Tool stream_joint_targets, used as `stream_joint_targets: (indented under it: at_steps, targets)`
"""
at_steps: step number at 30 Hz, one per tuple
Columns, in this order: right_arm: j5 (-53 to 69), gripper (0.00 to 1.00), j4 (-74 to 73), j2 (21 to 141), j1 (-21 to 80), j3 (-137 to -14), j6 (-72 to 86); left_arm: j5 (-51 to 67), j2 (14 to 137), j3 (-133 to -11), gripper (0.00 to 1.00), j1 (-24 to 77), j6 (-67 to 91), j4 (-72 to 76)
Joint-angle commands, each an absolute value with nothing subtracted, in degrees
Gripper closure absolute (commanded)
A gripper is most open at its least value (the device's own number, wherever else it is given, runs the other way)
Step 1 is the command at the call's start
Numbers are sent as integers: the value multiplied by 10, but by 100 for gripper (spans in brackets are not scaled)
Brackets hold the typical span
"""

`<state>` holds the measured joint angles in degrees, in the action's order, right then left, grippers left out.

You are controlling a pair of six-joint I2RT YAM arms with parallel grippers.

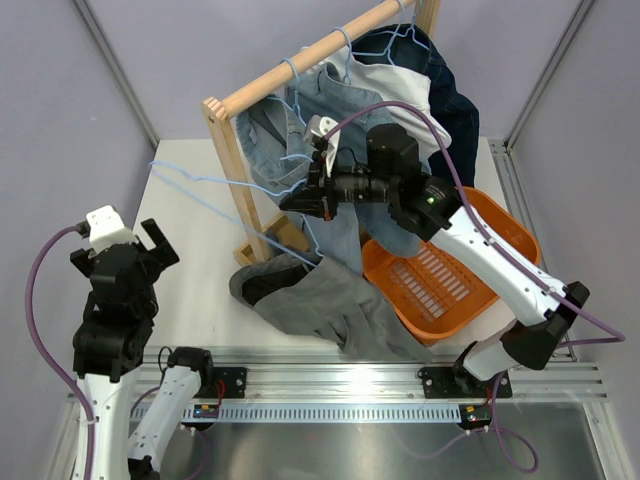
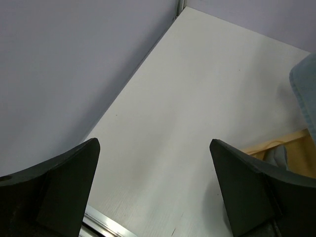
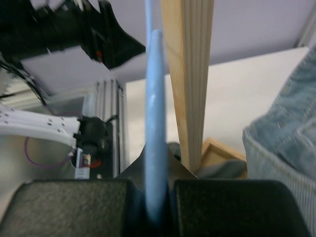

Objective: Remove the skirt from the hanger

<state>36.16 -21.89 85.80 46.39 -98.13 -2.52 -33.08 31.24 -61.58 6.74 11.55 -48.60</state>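
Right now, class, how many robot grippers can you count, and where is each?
2. The left gripper hangs open over the white table, near left. The right gripper is beside the wooden rack, shut on the light-blue wire hanger. Neither is hidden.

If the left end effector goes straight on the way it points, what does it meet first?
The left end effector, open, would probably meet the table first; depth is unclear.

The white rectangular table [image 1: 190, 290] carries the foot of a light wooden clothes rack [image 1: 252, 240] near its middle and an orange slotted plastic basket [image 1: 440, 280] to the right. A mid-grey pleated fabric skirt [image 1: 320, 305] lies crumpled by the near edge, its right side against the basket.
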Motion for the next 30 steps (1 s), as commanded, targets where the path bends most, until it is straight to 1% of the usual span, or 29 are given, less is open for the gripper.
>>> stream_joint_targets:
  at_steps: [1,4,5,8,10,14,18,19,25,30]
  targets:
    - [408,100,-46,898,459,-1009,82,-348,304,-596,1,69,192,-476]
    - [411,100,-35,934,459,-1055,72,-323,296,-589,1,69,207,-476]
    - [416,100,-46,938,460,-1077,62,-307,290,-587,1,69,206,-475]
    - [443,100,-103,928,459,-1088,-9,-275,272,-573,1,69,191,-462]
    - [473,100,-143,892,459,-1074,-86,-269,264,-563,1,69,188,-454]
    - [485,100,-257,807,456,-1011,-166,-238,254,-540,1,69,176,-435]
    - [445,100,-367,719,452,-971,-218,-218,257,-519,1,69,150,-418]
    - [435,100,-411,707,450,-969,-232,-217,260,-519,1,69,144,-414]
    - [356,100,-553,633,446,-950,-290,-213,284,-520,1,69,104,-400]
    - [281,100,-589,602,445,-933,-264,-203,293,-520,1,69,99,-387]
